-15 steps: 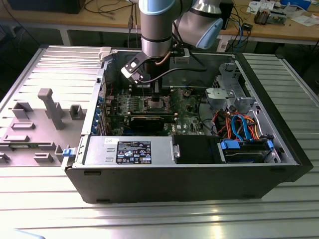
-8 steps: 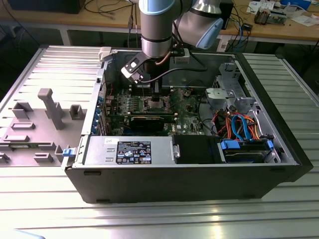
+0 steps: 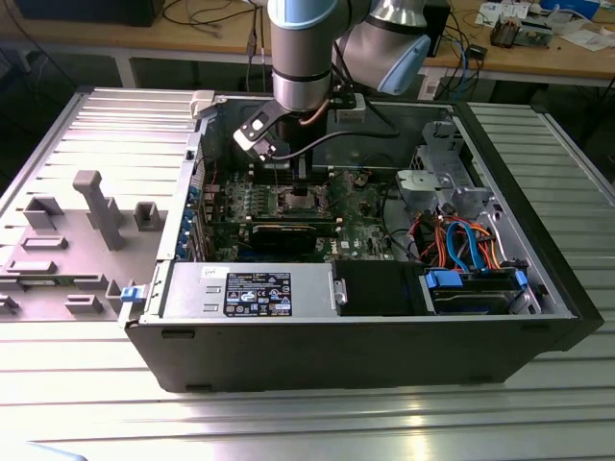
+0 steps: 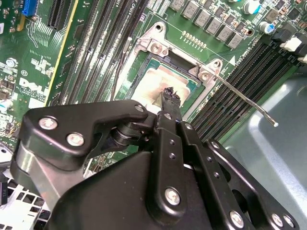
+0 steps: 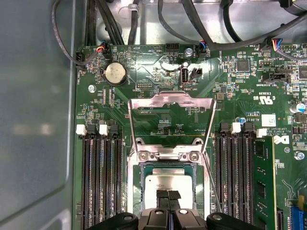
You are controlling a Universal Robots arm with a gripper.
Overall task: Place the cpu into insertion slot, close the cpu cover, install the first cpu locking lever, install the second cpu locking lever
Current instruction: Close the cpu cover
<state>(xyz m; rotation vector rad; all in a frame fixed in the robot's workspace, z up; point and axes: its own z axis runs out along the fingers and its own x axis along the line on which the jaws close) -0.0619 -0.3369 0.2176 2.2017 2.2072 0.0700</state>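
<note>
A: Since you begin closest in, how does the end effector (image 5: pixel 168 195) stand?

B: Its two black fingers are pressed together, no real gap, nothing clamped between them. In both wrist views the tips sit at the top face of the cpu (image 5: pixel 168 182); touching or just above, I cannot tell.

A: And the cpu itself?

B: It lies flat inside the insertion slot (image 5: pixel 134 189), silver top up, square with the metal rim.

A: The cover?

B: The cpu cover (image 5: pixel 171 99) is swung up off the slot on its hinge, just beyond the chip, green board showing through its cut-out middle. One thin wire locking lever (image 4: pixel 240 95) stands free, angled out towards the memory slots (image 5: pixel 235 177) beside the socket.

A: Further out?

B: A round coin battery (image 5: pixel 115 73) lies on the board past the cover. In the exterior view the arm reaches down into an open computer case (image 3: pixel 384 355) lying on its side on the ribbed metal bench (image 3: pixel 288 423).
</note>
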